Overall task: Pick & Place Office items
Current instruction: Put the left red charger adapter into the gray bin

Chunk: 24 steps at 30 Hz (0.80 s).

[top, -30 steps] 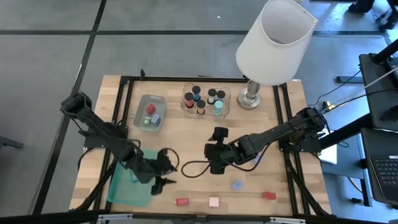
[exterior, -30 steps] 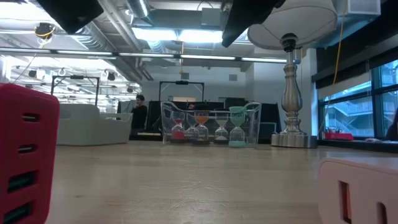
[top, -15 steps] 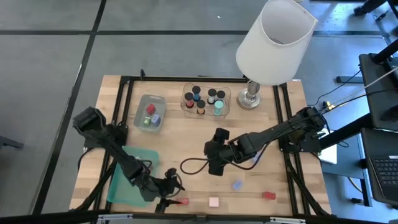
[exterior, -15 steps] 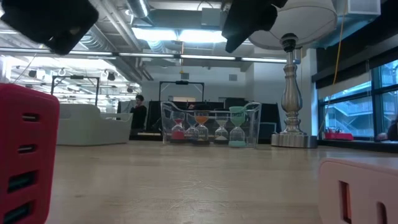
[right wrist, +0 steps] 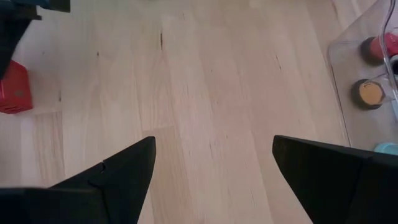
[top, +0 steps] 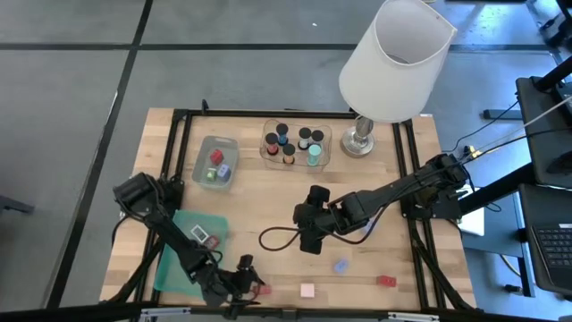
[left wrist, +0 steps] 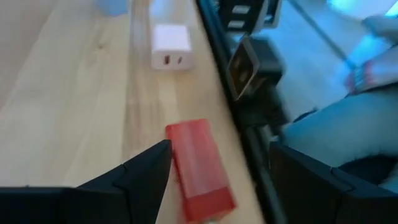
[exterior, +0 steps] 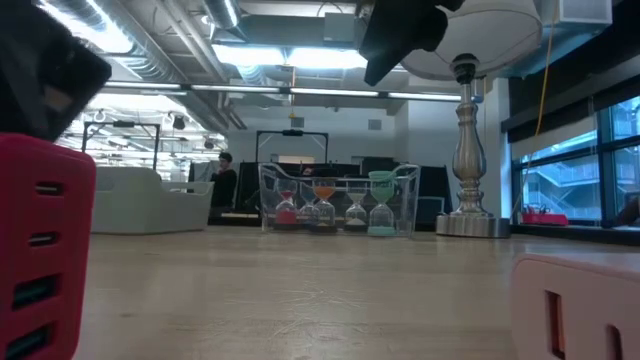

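Observation:
In the left wrist view a red block point(left wrist: 198, 169) lies flat on the wood beside the table's near edge, and a pink-white block point(left wrist: 171, 46) lies farther along that edge. My left gripper point(left wrist: 219, 148) is open and low, one finger on each side of the red block; I see no touch. The high view shows the same red block point(top: 263, 290) right at my left gripper point(top: 251, 288). My right gripper point(top: 308, 241) hangs open above the middle of the table, over bare wood point(right wrist: 211, 93).
A blue block point(top: 340, 266) and another red block point(top: 386, 281) lie near the front right. A green lid point(top: 183, 255) lies front left. Two clear trays point(top: 215, 163) point(top: 295, 143) with small pieces and a lamp point(top: 362, 139) stand at the back. A black cable point(top: 273, 237) loops from my right gripper mid-table.
My left gripper has swung from over the green lid toward the table's near edge and gone down, ending at the red block. In the low view it has sunk into the top left corner behind that block. My right gripper has rolled slightly in place.

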### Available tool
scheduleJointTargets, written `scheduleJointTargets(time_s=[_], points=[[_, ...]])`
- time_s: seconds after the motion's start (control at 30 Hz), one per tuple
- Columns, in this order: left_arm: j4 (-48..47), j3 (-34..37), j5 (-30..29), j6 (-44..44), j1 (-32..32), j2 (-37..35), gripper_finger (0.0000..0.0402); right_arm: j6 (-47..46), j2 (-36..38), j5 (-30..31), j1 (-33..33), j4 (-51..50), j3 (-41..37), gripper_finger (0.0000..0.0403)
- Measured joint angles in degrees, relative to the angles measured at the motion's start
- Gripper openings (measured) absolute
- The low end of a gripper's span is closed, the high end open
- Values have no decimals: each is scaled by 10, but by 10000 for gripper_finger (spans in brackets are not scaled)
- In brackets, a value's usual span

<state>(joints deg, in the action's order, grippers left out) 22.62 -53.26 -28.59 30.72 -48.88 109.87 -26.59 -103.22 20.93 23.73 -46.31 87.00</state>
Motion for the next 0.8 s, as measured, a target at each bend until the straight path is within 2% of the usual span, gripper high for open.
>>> scheduleJointTargets(time_s=[0.3,0.5,0.63,0.8], points=[[-64,-15,-30,0,3,16,264,2,0,0,0,0,0,325],[-67,-15,13,0,3,16,250,8,0,0,0,0,0,325],[-66,-15,13,0,3,16,214,13,0,5,0,0,0,326],[-65,-15,27,-4,3,16,132,13,0,5,0,0,0,326]])
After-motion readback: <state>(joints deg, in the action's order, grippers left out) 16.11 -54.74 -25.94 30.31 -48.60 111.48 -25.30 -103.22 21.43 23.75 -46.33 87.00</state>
